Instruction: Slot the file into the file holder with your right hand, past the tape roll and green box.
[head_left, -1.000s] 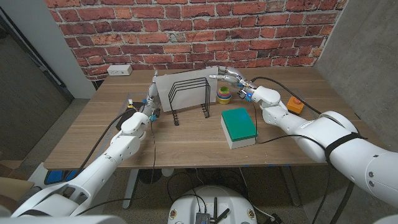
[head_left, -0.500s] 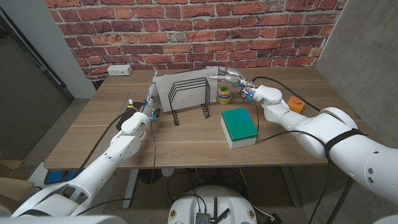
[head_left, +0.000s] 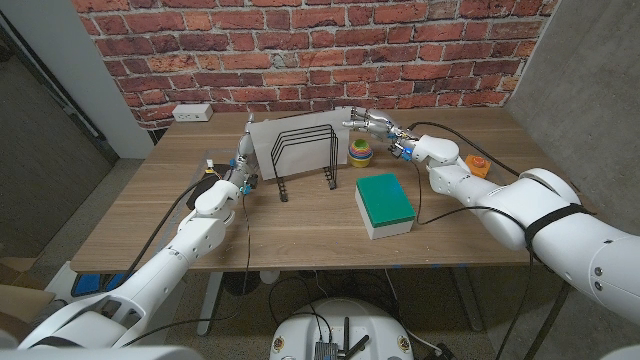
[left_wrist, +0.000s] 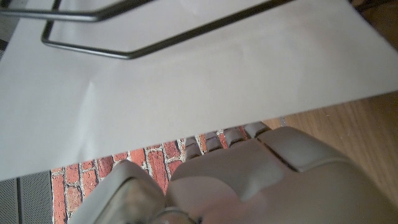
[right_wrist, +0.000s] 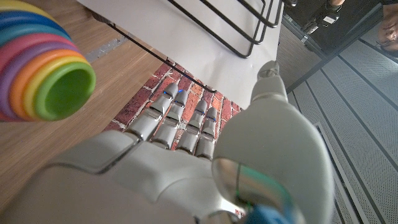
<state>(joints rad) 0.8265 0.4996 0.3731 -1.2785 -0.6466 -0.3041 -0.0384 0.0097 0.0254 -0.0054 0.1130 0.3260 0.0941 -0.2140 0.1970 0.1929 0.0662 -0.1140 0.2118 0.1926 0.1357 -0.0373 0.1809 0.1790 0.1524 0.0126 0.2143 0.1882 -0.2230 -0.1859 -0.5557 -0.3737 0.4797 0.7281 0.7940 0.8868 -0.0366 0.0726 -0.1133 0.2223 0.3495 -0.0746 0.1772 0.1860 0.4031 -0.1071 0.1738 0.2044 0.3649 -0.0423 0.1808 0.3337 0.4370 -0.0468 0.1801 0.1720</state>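
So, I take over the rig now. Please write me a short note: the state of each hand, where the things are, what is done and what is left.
Right hand: its fingers have opened at the file's right end.
Left hand: at the file's left end; it is open, not gripping.
The file stands upright in the back of the file holder. The tape roll and green box sit to the holder's right, undisturbed.
Done: file brought past both and into the holder.
Left: pull the right hand back.
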